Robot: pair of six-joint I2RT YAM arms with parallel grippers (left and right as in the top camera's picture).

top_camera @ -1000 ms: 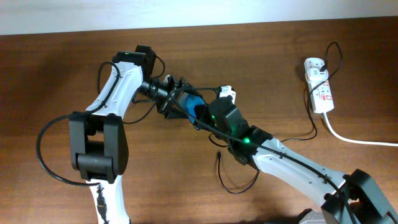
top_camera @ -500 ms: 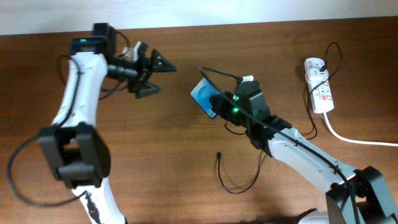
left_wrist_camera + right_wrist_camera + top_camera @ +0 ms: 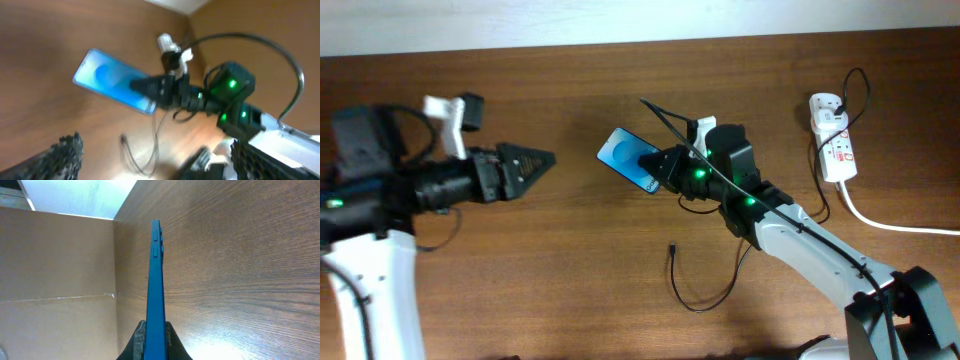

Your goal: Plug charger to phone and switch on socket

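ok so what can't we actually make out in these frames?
- Charging port of the phone: overhead, the right gripper covers the held end; the right wrist view shows only a side edge.
- Switches on the socket: overhead only, too small to read on or off.
- Route of the charger: overhead, the right arm hides part of it.
- The left gripper: its own wrist view is blurred, fingers cut off by the bottom edge.

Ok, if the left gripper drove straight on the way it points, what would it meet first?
Probably the phone, clamped in the right gripper; nothing lies between them. Height is unclear, so the left gripper could pass below.
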